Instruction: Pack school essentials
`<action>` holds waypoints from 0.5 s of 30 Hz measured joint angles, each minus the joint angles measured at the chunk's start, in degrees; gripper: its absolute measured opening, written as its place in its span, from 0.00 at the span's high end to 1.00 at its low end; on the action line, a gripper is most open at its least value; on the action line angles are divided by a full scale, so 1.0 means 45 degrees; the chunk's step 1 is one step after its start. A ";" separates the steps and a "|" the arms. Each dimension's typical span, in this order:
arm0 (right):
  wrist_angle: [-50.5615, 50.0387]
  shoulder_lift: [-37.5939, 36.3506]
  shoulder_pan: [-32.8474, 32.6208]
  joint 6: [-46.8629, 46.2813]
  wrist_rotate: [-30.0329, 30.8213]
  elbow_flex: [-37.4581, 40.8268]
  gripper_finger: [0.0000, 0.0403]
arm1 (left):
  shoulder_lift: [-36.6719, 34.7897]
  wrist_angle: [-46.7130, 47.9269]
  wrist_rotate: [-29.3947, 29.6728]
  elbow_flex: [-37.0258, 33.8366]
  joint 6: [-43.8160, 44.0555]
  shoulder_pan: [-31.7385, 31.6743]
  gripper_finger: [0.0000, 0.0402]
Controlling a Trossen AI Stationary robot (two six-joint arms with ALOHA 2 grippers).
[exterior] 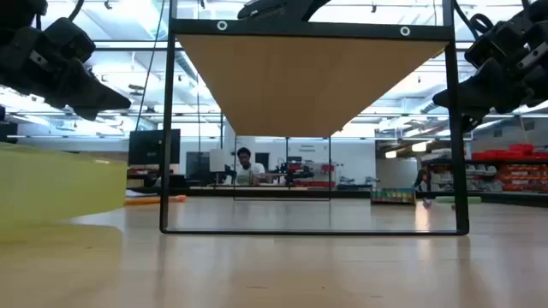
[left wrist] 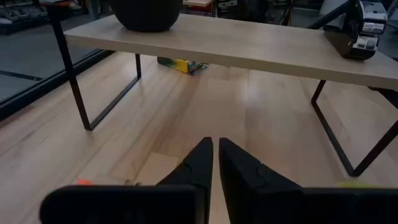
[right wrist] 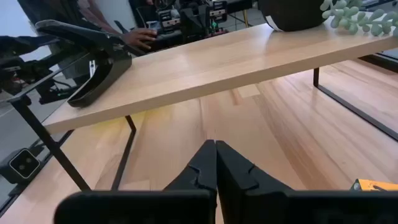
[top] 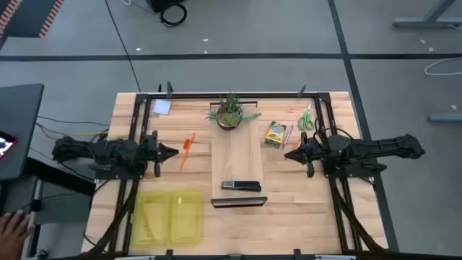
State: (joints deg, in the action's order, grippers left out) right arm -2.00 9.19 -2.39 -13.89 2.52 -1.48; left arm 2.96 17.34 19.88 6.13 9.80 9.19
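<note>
Shelf: light wood board on thin black legs, mid-table. Plant w/ dark pot on shelf's far end. Black stapler on shelf's near end, lying across it. Yellow bin on table, near-left of shelf, small gap between. Black frame runs along table edge behind shelf. Person seated in room far beyond shelf, seen betw. its legs in low view. A hand at about desk height, far left of shelf, off table.
</note>
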 joint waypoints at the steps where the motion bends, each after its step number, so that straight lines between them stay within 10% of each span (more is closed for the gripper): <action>1: 0.0000 -0.0001 0.0004 0.0000 0.0000 0.0000 0.98 | 0.0004 0.0000 0.0000 0.0004 -0.0005 0.0000 0.91; 15: 0.0000 0.0000 0.0002 0.0000 0.0000 0.0000 0.98 | 0.0001 0.0004 0.0000 0.0001 0.0000 -0.0001 0.92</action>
State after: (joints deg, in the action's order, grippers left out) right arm -2.00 9.19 -2.38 -13.89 2.52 -1.48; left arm 2.97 17.36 19.88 6.13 9.80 9.19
